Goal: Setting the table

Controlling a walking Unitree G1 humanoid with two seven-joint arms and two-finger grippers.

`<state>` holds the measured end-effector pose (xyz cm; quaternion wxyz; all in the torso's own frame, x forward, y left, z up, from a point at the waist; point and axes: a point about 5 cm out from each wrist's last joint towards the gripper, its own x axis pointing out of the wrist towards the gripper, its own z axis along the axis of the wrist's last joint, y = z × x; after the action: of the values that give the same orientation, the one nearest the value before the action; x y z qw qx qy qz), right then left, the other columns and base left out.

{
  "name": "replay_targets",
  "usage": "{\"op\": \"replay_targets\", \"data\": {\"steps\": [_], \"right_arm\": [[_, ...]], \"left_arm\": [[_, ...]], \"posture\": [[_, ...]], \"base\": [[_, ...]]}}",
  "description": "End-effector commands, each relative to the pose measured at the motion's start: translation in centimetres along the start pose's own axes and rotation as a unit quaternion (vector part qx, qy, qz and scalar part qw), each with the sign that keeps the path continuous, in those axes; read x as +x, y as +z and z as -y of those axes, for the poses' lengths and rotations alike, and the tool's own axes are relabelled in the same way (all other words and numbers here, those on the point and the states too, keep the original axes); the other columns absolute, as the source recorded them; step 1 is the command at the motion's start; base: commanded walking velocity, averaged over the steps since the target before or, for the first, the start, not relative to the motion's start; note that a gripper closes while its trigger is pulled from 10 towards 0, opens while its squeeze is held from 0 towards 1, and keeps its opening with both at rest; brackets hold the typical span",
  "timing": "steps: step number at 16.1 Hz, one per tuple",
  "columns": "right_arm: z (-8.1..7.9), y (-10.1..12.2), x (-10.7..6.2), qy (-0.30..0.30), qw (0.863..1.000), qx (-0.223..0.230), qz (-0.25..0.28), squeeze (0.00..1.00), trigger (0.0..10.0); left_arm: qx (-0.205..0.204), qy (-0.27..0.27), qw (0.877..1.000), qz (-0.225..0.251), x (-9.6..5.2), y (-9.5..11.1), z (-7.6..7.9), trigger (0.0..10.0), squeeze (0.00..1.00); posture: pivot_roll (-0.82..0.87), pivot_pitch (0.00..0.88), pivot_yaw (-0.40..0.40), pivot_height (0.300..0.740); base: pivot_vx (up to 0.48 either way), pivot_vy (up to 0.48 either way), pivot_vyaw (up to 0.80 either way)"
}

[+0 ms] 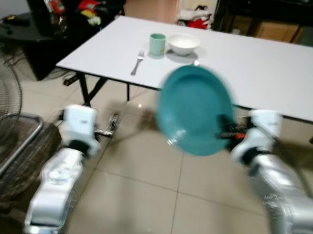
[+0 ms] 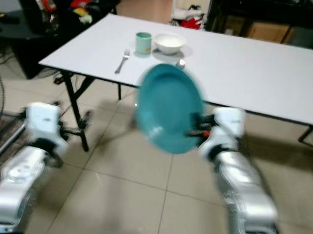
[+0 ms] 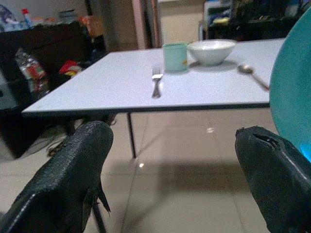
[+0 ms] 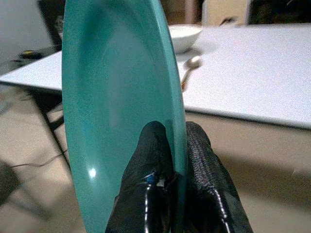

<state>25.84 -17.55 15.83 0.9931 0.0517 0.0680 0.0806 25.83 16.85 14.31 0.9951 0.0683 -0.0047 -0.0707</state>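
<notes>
Motion blur softened both head views, most of all around the teal plate (image 1: 194, 109) and the arms. Nearest the camera, the right gripper (image 4: 171, 145) had its two black fingers (image 4: 150, 150) closed on the plate's rim, one finger on each face. The plate stood on edge in the air over the tiled floor (image 1: 143, 163), short of the worktop (image 1: 264, 65), its hollow face turned toward the robot's left. Its lower rim was cut off in the right wrist view, and its upper edge hid part of the worktop's front edge in the left eye view.

The left gripper (image 3: 184, 179) was held low to the left, over the floor, its fingers (image 3: 73, 179) spread wide apart with nothing between them.

Farther off, on the near left part of the white worktop, a fork (image 1: 137, 62) lay with its tines pointing away from the robot. Behind it stood a green cup (image 1: 157, 44), just beside a white bowl (image 1: 183, 44); their contents could not be made out. A spoon (image 3: 251, 75) lay right of the bowl, its handle toward the front edge.
</notes>
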Motion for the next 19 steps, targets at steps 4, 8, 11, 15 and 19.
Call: {"op": "replay_targets", "data": {"steps": [4, 8, 11, 15, 19], "right_arm": [[-1.37, 0.73, 0.45, 0.034, 0.999, 0.003, 0.027, 0.00, 10.0], [-1.13, 0.27, -0.27, 0.017, 1.000, -0.010, 0.024, 0.00, 10.0], [-1.06, 0.11, -0.48, 0.018, 1.000, -0.003, 0.022, 0.00, 10.0], [-1.13, 0.16, -0.52, 0.022, 0.999, -0.002, 0.023, 0.00, 10.0], [-1.12, 0.26, -0.44, 0.025, 0.999, -0.001, 0.023, 0.00, 10.0]], "left_arm": [[0.011, 0.014, 1.000, 0.001, -0.28, 0.35, -0.99, 10.0, 0.00], [0.012, -0.001, 1.000, 0.000, 0.06, 0.48, -0.60, 10.0, 0.00], [0.010, -0.009, 1.000, 0.002, 0.37, 0.63, -0.34, 10.0, 0.00], [0.011, -0.012, 1.000, 0.001, 0.46, 0.60, -0.28, 10.0, 0.00], [0.008, -0.012, 1.000, 0.001, 0.54, 0.56, -0.21, 10.0, 0.00]], "posture": [[0.10, 0.000, -0.018, 0.740], [0.08, 0.000, 0.008, 0.740], [0.07, 0.000, 0.018, 0.740], [0.07, 0.000, 0.016, 0.740], [0.07, 0.000, 0.015, 0.740]], "base": [[0.301, 0.000, 0.00], [0.300, 0.000, 0.00], [0.299, 0.000, 0.00], [0.295, 0.000, 0.00], [0.294, 0.000, 0.00]]}}
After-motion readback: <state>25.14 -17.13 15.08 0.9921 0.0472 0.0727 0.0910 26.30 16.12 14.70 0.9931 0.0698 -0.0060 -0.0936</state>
